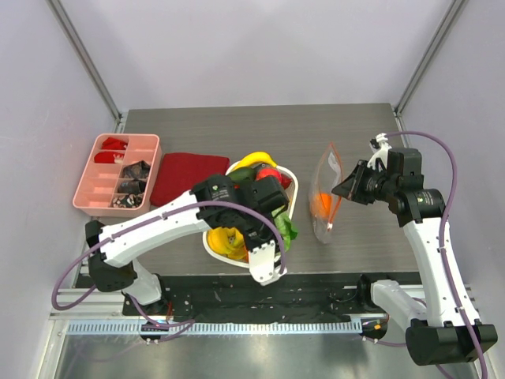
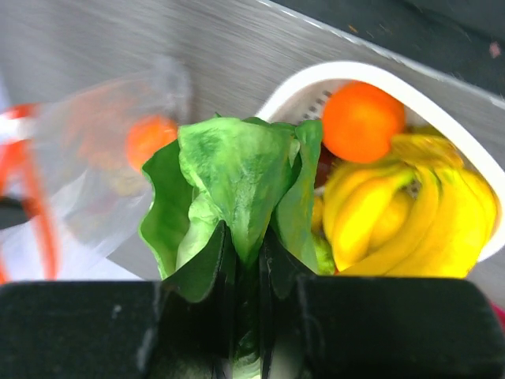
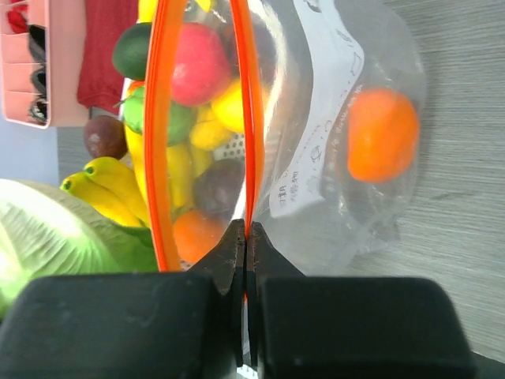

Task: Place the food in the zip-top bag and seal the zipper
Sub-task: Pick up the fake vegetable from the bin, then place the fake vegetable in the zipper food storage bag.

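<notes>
Left pincer [image 2: 248, 260] is clamped tight on the ruffled, pale-green leafy cabbage [image 2: 237, 174] over the white slotted basket [image 2: 316, 79] at the surface's [image 1: 237, 126] near edge. Right pincer [image 3: 246, 253] pinches the thin orange zipper [image 3: 162, 118] of the clear, crinkly bag [image 3: 331, 95] near the right edge, a round orange [image 3: 383, 134] inside.

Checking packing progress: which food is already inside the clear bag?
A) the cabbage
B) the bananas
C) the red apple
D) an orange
D: an orange shows through the clear wall of the zip-top bag, while the bananas sit in the white basket and the cabbage is outside the bag.
</notes>
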You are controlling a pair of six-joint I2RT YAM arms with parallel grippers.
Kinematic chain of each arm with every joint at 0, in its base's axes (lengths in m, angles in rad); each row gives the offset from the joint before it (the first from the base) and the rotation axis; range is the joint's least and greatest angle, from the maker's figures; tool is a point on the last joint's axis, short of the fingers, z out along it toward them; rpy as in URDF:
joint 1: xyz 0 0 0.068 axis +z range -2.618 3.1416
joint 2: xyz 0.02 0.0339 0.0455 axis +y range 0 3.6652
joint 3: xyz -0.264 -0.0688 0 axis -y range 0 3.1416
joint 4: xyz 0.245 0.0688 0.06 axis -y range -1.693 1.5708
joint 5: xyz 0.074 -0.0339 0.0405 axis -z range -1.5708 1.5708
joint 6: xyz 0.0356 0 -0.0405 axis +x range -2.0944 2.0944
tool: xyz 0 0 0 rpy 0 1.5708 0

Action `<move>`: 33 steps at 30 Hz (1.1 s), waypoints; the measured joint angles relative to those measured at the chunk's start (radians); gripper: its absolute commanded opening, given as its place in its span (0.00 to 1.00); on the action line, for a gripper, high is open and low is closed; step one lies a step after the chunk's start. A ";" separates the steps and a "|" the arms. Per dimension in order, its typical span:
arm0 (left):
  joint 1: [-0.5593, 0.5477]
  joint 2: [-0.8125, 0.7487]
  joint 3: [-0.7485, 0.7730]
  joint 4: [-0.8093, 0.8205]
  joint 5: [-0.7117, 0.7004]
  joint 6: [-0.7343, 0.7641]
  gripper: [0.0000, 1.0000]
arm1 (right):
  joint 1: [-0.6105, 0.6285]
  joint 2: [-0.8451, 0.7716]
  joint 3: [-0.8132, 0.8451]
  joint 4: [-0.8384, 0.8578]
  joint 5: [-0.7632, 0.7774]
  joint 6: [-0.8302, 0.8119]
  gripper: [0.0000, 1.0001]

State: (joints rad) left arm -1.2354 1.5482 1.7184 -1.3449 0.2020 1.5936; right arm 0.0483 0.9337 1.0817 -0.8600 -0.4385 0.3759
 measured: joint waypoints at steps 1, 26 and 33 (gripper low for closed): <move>0.005 0.006 0.039 -0.006 0.018 -0.027 0.00 | 0.000 0.000 0.000 0.007 -0.014 0.009 0.01; 0.377 -0.062 -0.082 1.113 0.182 -1.730 0.00 | 0.000 -0.027 -0.195 0.182 -0.085 0.213 0.01; 0.330 0.033 -0.161 1.563 -0.057 -2.148 0.01 | 0.000 -0.039 -0.193 0.195 -0.060 0.236 0.01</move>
State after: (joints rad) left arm -0.9051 1.5810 1.5574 0.2180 0.1448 -0.5549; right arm 0.0479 0.8944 0.8883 -0.6651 -0.4988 0.6117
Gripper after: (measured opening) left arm 0.145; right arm 0.022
